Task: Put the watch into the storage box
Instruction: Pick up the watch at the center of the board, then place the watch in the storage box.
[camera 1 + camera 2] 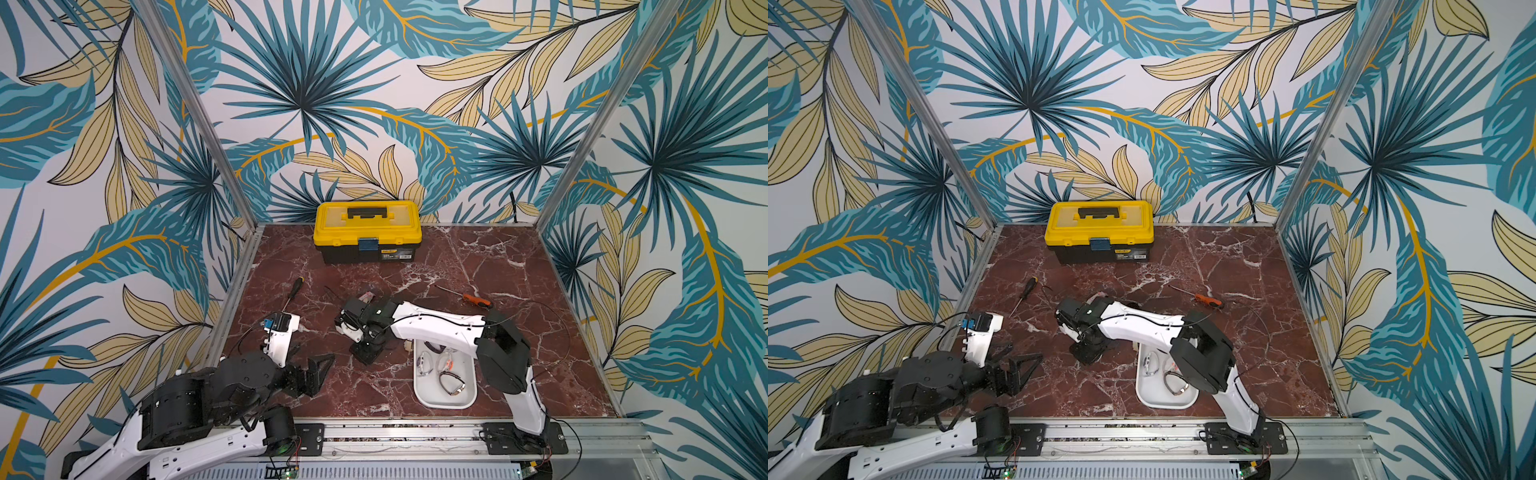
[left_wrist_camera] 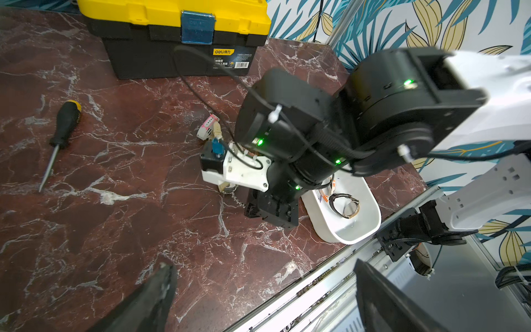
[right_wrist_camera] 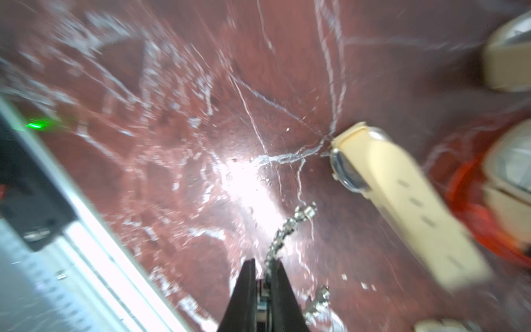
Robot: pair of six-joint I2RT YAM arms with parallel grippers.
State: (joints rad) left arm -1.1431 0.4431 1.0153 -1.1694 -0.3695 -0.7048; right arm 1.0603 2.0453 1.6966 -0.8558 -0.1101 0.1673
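Note:
The storage box (image 1: 443, 404) (image 1: 1166, 405) (image 2: 360, 234) is a shallow white bin near the front rail, with several watches (image 2: 344, 202) in it. My right gripper (image 1: 365, 353) (image 1: 1088, 355) (image 3: 265, 266) points down at the marble just left of the box. It is shut on the silver chain (image 3: 290, 227) (image 2: 236, 200) of a round metal watch (image 2: 227, 188), which is mostly hidden under the wrist. A beige-strapped watch (image 3: 388, 186) and an orange one (image 3: 471, 227) lie on the table close by. My left gripper (image 1: 320, 374) (image 1: 1023, 370) (image 2: 263, 266) hangs open and empty at the front left.
A yellow-lidded black toolbox (image 1: 368, 230) stands at the back wall. A black-and-yellow screwdriver (image 1: 293, 291) lies at the left. An orange-handled one (image 1: 473, 299) lies to the right, behind my right arm. The metal front rail (image 1: 395, 436) borders the table.

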